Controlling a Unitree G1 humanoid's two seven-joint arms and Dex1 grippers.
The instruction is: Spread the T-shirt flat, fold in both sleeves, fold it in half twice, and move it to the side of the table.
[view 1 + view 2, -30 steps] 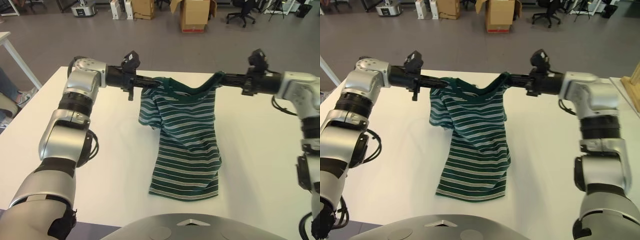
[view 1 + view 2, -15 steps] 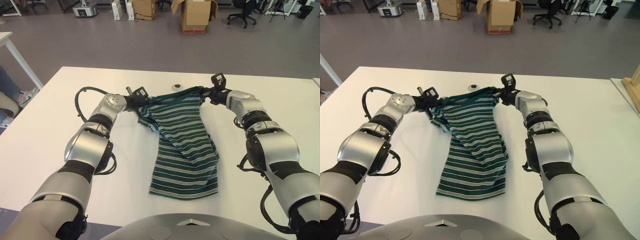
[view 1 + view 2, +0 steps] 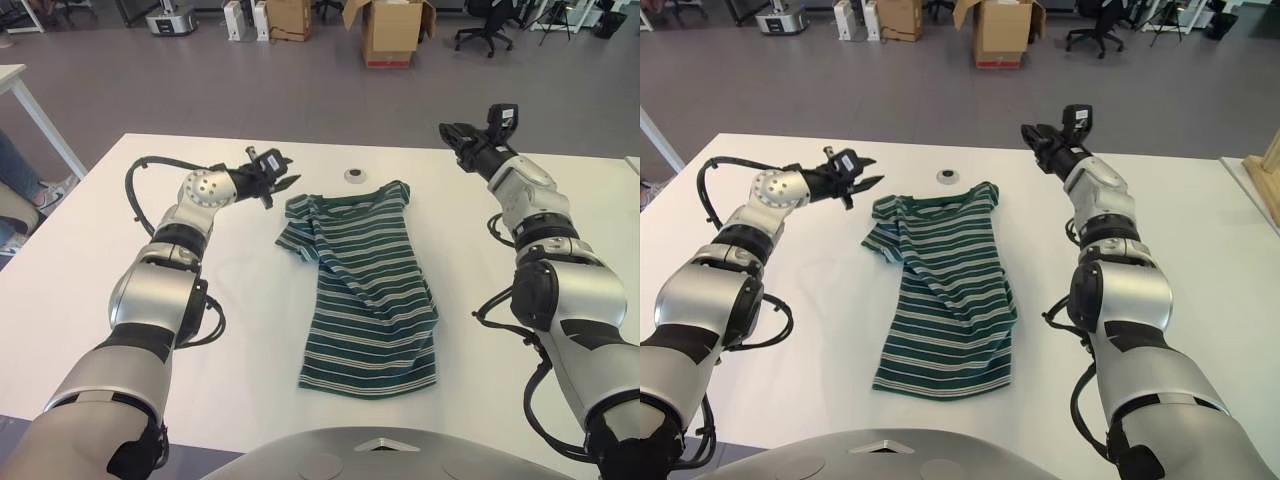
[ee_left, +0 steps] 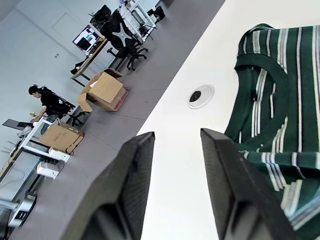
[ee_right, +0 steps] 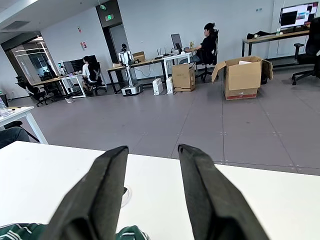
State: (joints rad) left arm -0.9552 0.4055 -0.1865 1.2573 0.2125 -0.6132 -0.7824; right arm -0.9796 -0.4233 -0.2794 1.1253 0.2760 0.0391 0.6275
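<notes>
The green T-shirt with white stripes (image 3: pixel 366 282) lies on the white table (image 3: pixel 120 300), collar towards the far edge, hem near me. Its body is still rumpled and one sleeve is bunched at the left shoulder. My left gripper (image 3: pixel 286 183) is open, just left of the collar and a little above the table. My right gripper (image 3: pixel 449 133) is open too, raised well above the far right of the shirt and apart from it. The left wrist view shows the collar (image 4: pixel 260 85) beyond the open fingers (image 4: pixel 225 185).
A small round cable port (image 3: pixel 355 176) is set into the table just beyond the collar. The table's far edge (image 3: pixel 330 143) runs close behind both grippers. Bare table lies left and right of the shirt.
Both grippers have let go of the shirt's shoulders and opened. The shirt dropped flat onto the table. The left gripper drew back to the left, the right one moved out to the right.
</notes>
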